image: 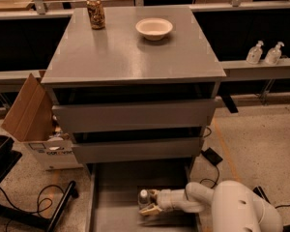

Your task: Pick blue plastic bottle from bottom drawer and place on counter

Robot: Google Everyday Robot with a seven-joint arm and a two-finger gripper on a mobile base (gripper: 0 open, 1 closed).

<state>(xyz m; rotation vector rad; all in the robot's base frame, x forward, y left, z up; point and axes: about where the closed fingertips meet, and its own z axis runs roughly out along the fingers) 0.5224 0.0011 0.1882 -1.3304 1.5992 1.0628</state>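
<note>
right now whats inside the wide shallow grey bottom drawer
A slim clear plastic bottle with a white cap stands on the drawer floor, the open gripper beside it. The arm covers the floor's right part.

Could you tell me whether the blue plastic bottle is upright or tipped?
Upright: blue plastic bottle stands cap-up in the bottom drawer, gripper beside it.
</note>
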